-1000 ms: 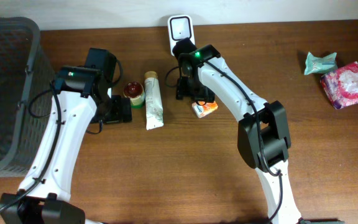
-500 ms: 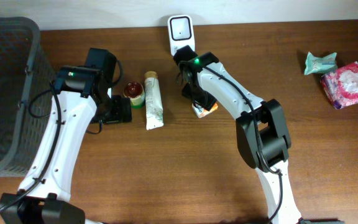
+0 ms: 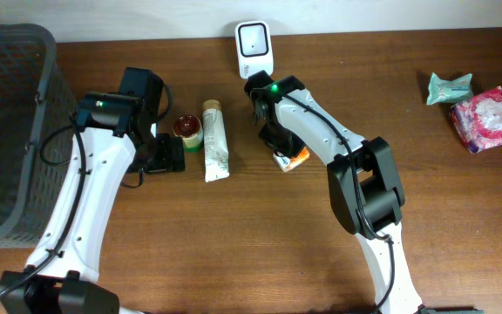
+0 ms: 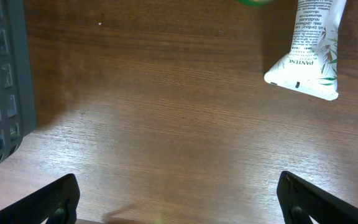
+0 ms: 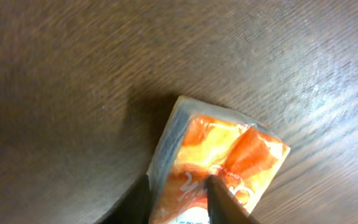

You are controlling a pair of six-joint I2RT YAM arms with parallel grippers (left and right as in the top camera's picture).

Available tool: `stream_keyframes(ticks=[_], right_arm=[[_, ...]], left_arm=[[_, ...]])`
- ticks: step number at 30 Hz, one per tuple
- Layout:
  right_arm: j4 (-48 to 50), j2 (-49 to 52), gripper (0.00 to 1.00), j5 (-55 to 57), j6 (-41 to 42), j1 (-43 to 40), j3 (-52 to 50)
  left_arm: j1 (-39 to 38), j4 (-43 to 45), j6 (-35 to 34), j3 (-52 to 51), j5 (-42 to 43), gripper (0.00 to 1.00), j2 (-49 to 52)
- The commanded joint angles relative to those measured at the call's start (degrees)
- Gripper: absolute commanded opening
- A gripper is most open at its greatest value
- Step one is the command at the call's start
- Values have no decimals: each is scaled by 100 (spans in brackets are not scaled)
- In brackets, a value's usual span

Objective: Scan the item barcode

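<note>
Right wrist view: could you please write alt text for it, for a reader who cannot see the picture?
An orange packet lies on a dark wooden table, seen close from above. At the bottom edge, the right gripper has its two dark jaws still closing at the packet's near end, one at its left edge and one over its top.

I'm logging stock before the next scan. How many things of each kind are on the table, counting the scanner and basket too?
tube: 1
small jar: 1
soft packets: 3 (orange packet, teal packet, pink packet)
scanner: 1
basket: 1
Total: 7
</note>
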Motion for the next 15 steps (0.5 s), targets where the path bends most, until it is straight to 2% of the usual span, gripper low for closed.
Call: stream_keyframes(ticks=[1,9,12,15], right_arm=[[-55,105,4,35,-706,26,-46],[-55,-74,4,-719,-2855,17,595],[-70,-114,4,-1462,-3595,-24,809],[-195,-114,4,-1847,-3840,-133,813]], left_arm=[[15,-4,-57,-22,-42,99,-85],[15,-4,-57,-22,-42,99,-85],[15,-4,-57,-22,-42,99,-85],[15,-4,-57,-22,-42,99,-85]])
